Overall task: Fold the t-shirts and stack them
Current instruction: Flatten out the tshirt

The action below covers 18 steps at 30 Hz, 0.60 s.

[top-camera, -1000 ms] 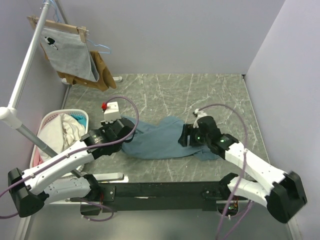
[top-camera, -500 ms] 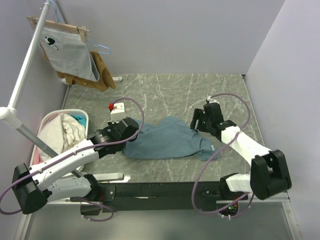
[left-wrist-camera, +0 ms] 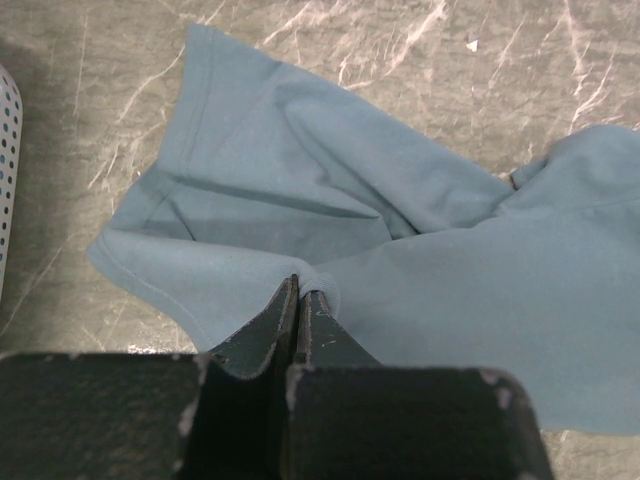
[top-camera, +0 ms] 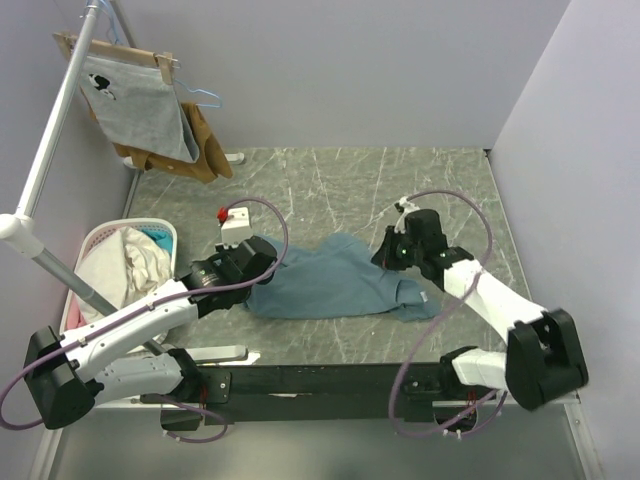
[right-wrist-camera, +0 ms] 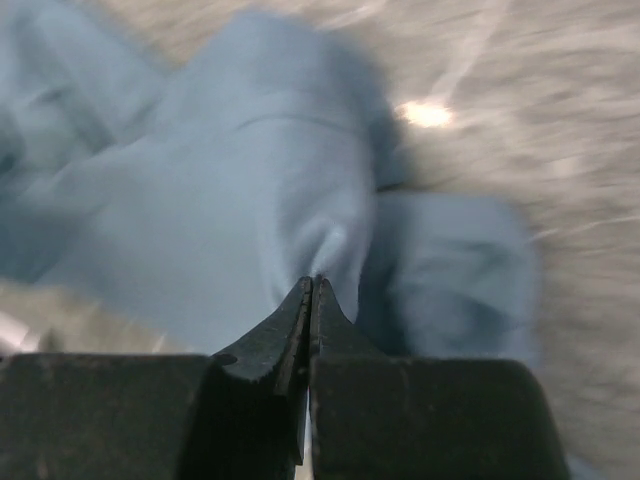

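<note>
A dusty teal-blue t-shirt (top-camera: 330, 285) lies crumpled across the middle of the marble table (top-camera: 330, 190). My left gripper (top-camera: 268, 268) is at its left end, shut on a pinch of the fabric near a hemmed edge (left-wrist-camera: 298, 285). My right gripper (top-camera: 384, 257) is at the shirt's upper right, shut on a raised fold of the cloth (right-wrist-camera: 312, 282). In the left wrist view the t-shirt (left-wrist-camera: 400, 230) spreads away from the jaws with a sleeve to the left. The right wrist view is blurred; the t-shirt (right-wrist-camera: 230, 200) fills its left and centre.
A white laundry basket (top-camera: 92, 240) holding pale clothes stands at the table's left edge. A grey printed shirt (top-camera: 135, 100) and a brown garment (top-camera: 203, 150) hang on hangers from a slanted rail (top-camera: 50, 150) at the back left. Walls close in the back and right.
My right gripper lifted off the shirt's right side open, swung back, then came down and shut on a fold at its upper right. My left gripper shifted slightly right, still pinching.
</note>
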Tool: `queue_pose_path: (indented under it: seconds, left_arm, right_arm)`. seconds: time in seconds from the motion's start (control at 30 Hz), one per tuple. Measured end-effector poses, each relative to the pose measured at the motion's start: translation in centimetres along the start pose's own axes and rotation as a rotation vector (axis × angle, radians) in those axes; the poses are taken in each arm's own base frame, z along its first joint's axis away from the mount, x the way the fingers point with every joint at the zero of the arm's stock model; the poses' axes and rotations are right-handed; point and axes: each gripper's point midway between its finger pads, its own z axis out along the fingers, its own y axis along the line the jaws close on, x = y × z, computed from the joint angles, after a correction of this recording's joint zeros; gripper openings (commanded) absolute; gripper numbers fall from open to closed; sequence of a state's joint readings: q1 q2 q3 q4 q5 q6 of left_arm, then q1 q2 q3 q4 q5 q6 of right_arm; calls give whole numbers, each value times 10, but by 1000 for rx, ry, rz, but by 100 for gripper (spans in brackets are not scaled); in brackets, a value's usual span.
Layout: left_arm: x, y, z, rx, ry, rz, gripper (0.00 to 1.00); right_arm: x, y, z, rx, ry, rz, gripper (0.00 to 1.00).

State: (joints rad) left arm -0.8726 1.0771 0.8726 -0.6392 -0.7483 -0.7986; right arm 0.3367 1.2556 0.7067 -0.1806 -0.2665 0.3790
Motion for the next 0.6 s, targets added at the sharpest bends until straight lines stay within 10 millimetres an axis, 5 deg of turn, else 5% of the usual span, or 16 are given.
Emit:
queue_pose_path:
  seconds: [0.17, 0.23, 0.27, 0.43, 0.5, 0.6]
  left_arm:
    - [5, 1, 2, 2, 14, 2, 1]
    - [6, 0, 3, 6, 16, 0, 1]
    - [5, -1, 3, 9, 16, -2, 1]
    - [7, -4, 6, 12, 19, 0, 1]
    - [8, -5, 7, 10, 24, 4, 1]
    - [10, -6, 9, 10, 29, 7, 1]
  right_arm:
    - [33, 73, -30, -228, 28, -115, 0]
    - [61, 94, -40, -309, 80, -138, 31]
    - [83, 102, -44, -344, 130, -148, 38]
    - [160, 90, -52, -294, 331, -135, 65]
    - [160, 80, -57, -235, 307, -125, 73]
    - [123, 67, -66, -130, 117, -97, 82]
